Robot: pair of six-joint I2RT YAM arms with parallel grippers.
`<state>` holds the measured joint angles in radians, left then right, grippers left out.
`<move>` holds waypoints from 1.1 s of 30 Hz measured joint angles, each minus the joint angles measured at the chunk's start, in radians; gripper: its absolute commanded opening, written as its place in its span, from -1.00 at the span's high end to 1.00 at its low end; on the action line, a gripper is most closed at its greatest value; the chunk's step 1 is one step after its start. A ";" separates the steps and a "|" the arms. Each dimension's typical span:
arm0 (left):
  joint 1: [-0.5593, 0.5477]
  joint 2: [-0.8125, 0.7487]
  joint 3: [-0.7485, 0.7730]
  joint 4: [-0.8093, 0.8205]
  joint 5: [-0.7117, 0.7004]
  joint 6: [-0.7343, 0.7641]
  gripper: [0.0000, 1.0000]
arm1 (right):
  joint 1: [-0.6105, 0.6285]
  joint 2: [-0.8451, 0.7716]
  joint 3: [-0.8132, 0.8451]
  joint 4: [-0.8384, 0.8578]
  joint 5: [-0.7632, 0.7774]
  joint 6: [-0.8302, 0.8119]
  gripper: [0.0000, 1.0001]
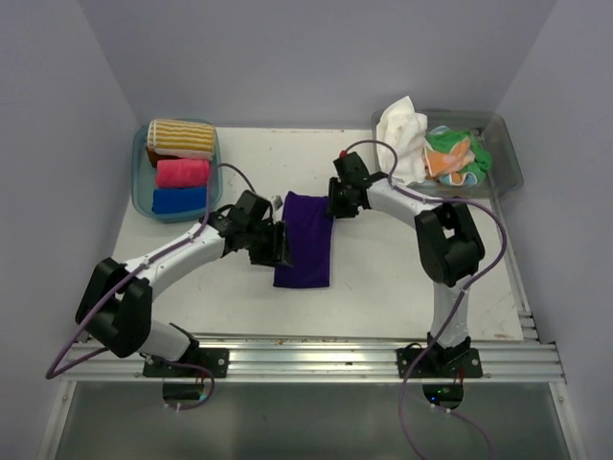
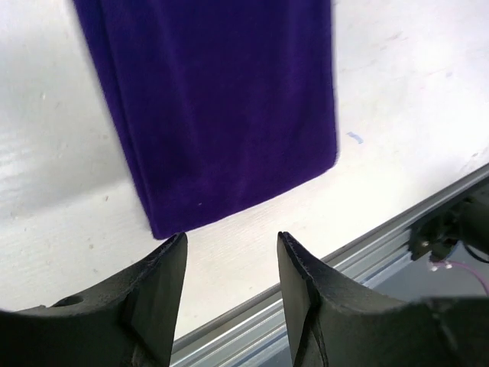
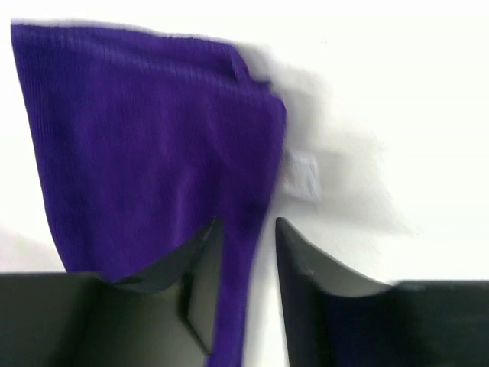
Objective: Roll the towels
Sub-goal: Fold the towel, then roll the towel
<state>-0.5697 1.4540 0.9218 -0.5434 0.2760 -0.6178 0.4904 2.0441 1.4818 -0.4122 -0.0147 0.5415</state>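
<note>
A purple towel (image 1: 305, 240), folded into a long strip, is laid flat on the middle of the table (image 1: 383, 287). The left claw (image 2: 231, 241) is held spread beside the strip's left edge with nothing between its jaws, and the right claw (image 3: 248, 225) is held partly spread over the far right corner, nothing being pinched. A striped towel (image 1: 180, 137), a pink towel (image 1: 182, 172) and a blue towel (image 1: 179, 200) are seen rolled in the left tub (image 1: 141, 187).
</note>
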 measured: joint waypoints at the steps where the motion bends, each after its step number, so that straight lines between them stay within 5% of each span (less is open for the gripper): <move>1: 0.001 -0.013 0.017 0.002 -0.002 0.000 -0.09 | 0.000 -0.035 -0.032 -0.004 0.004 0.001 0.14; 4: 0.001 -0.026 0.041 0.018 0.003 -0.001 -0.07 | 0.006 -0.178 -0.158 -0.009 0.021 -0.002 0.12; 8: 0.001 -0.004 0.028 0.048 0.030 -0.004 -0.04 | 0.055 -0.383 -0.310 -0.005 0.051 0.017 0.62; 14: 0.001 0.050 -0.026 0.082 0.050 -0.010 0.01 | 0.257 -0.527 -0.445 0.009 0.066 0.072 0.95; 25: 0.001 0.121 -0.083 0.097 0.035 -0.008 0.03 | 0.386 -0.395 -0.571 0.051 0.061 0.153 1.00; 33: 0.001 0.077 -0.083 0.087 0.021 -0.007 0.03 | 0.419 -0.482 -0.572 0.023 0.107 0.173 1.00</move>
<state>-0.5686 1.5314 0.8387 -0.4564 0.2974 -0.6250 0.9092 1.5620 0.9100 -0.3889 0.0921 0.7147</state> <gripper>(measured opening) 0.487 0.009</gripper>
